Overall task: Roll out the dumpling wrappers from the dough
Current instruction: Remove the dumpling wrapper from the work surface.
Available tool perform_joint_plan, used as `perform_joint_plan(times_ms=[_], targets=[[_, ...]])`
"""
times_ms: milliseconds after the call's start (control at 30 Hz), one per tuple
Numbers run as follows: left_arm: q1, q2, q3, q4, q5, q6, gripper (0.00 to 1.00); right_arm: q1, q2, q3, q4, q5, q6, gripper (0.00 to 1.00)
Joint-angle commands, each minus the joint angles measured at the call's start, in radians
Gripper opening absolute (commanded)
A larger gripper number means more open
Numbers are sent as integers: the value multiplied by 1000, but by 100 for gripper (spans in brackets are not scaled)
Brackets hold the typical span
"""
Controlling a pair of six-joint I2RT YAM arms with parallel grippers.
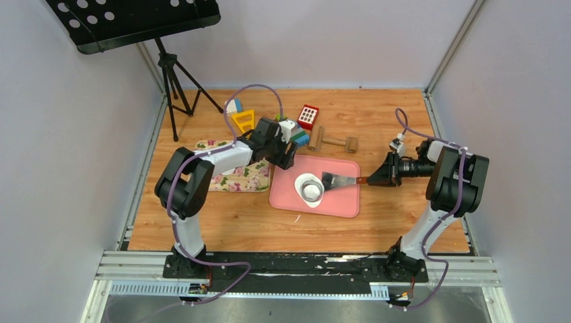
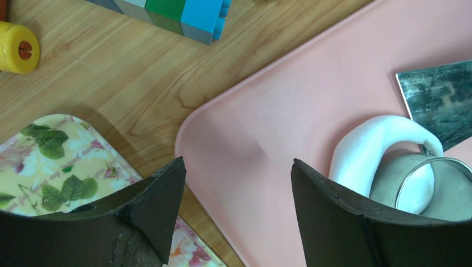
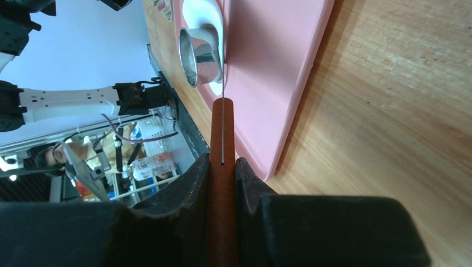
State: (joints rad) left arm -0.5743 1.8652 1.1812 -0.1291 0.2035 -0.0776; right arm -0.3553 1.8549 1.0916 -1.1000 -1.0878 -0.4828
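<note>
Dough [image 2: 362, 153] drapes against metal ring [image 2: 453, 189]; right gripper [image 3: 222, 167] level, clamping spatula handle [image 3: 221, 128]; left gripper [image 2: 238, 164] angled down, jaws wide.

1. This is a robotics lab test cell. A black-and-white left robot arm [image 1: 202, 176] and its right twin [image 1: 458, 180] are bolted to a silver aluminium rail [image 1: 135, 266] at the near edge of a wood-grain surface [image 1: 390, 229].
2. Plain pale-grey partition walls [image 1: 67, 168] box the surface in.
3. A black tripod [image 1: 176, 81] carries a black perforated tray [image 1: 128, 20].
4. The right wrist view shows cluttered racks, cables and a white wire basket [image 3: 147, 130] beyond the surface.
</note>
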Motion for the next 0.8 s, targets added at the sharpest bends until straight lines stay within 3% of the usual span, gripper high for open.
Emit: perform_joint_plan(times_ms=[0, 367, 600, 767], targets=[[-2, -58, 9, 28, 13, -11, 77, 3, 22, 35, -56, -43, -109, 0], [-3, -64, 6, 30, 13, -9, 77, -32, 71, 79, -192, -125, -242, 0], [-2, -66, 5, 30, 11, -7, 77, -34, 189, 135, -420, -182, -491, 0], [-2, -65, 7, 29, 11, -7, 77, -35, 166, 121, -376, -152, -457, 0]])
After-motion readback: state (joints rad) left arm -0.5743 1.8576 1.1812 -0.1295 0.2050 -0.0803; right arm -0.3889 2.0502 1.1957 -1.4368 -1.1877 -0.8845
